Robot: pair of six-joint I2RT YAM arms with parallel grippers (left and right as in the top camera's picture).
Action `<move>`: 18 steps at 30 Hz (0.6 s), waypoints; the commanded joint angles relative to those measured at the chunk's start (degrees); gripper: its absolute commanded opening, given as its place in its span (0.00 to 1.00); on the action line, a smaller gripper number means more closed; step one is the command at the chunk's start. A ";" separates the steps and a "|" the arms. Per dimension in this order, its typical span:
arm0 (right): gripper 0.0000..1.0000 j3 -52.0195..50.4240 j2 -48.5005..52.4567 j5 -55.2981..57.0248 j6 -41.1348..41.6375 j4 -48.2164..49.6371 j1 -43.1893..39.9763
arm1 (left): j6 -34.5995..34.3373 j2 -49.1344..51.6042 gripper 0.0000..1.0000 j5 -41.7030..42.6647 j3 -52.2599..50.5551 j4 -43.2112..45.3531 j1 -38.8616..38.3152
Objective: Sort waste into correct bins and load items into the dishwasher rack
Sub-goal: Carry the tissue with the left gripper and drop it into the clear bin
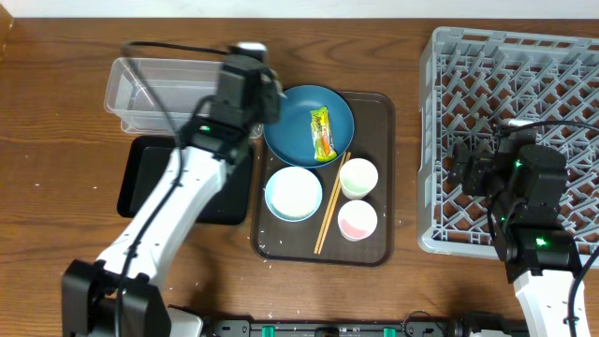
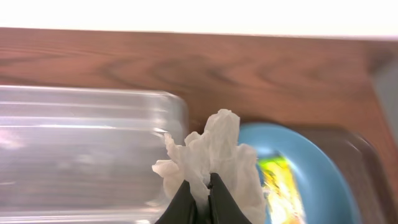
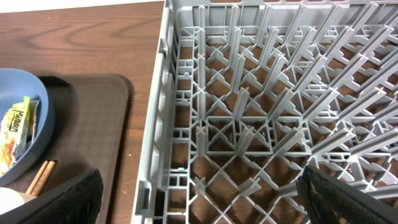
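Observation:
My left gripper [image 2: 200,199] is shut on the crumpled white tissue [image 2: 214,155], above the gap between the clear tub [image 2: 81,143] and the dark-blue bowl [image 2: 323,180]. In the overhead view the left gripper [image 1: 255,82] hides the tissue. The yellow-green wrapper [image 1: 322,134] lies in the dark-blue bowl [image 1: 295,117]. The light-blue bowl [image 1: 293,194], a white cup [image 1: 358,178], the pink-inside cup [image 1: 357,221] and the chopsticks [image 1: 330,206] sit on the brown tray. My right gripper [image 3: 205,199] is open and empty over the grey rack [image 3: 249,124] at its left edge.
The clear tub [image 1: 150,89] stands at the back left, with the black tray [image 1: 150,178] in front of it. The brown serving tray [image 1: 379,245] lies between them and the rack [image 1: 524,84]. A few white specks lie near the tray's front-left corner [image 1: 267,248].

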 commanded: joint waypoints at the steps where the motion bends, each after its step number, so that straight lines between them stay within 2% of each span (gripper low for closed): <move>1: 0.99 1.27 -0.04 -0.24 -0.28 -0.02 0.87 | 0.33 1.99 0.06 -4.24 0.50 1.03 4.04; 3: 0.99 1.27 -0.04 -0.24 -0.28 -0.04 0.87 | 0.31 3.34 0.08 -4.22 0.50 2.23 6.19; 4: 0.99 1.27 -0.04 -0.24 -0.26 -0.04 0.87 | 0.31 4.15 0.13 -4.22 0.50 2.67 7.13; 6: 0.99 1.27 -0.04 -0.24 -0.28 -0.04 0.87 | 0.31 5.27 0.37 -3.69 0.50 3.06 8.35; 7: 0.99 1.27 -0.04 -0.24 -0.28 -0.04 0.87 | 0.33 5.35 0.42 -3.41 0.50 3.10 8.59; 11: 0.99 1.27 -0.04 -0.24 -0.28 -0.02 0.87 | 0.31 3.61 0.48 2.73 0.52 4.63 7.85; 14: 0.99 1.27 -0.04 -0.24 -0.28 -0.02 0.87 | 0.28 2.75 0.49 8.55 0.52 5.44 5.42; 18: 0.99 1.27 -0.04 -0.24 -0.28 -0.02 0.87 | 0.31 4.50 0.49 10.21 0.35 4.98 -0.11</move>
